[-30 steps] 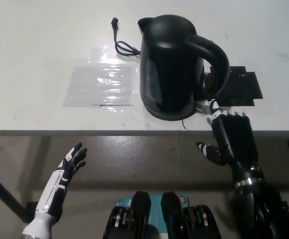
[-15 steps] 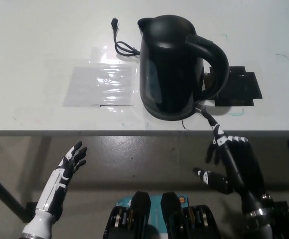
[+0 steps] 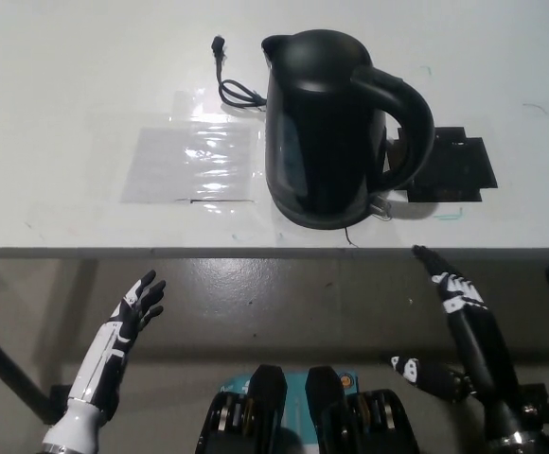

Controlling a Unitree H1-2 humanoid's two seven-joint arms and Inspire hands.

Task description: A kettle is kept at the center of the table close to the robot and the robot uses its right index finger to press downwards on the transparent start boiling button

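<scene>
The kettle (image 3: 336,128) stood on the tabletop (image 3: 66,95) near its front edge. My right hand (image 3: 459,317) was in front of that edge, fingers apart, holding nothing. My left hand (image 3: 128,322) rested low, also spread. I judged the button (image 3: 380,203) had just been reached.
</scene>
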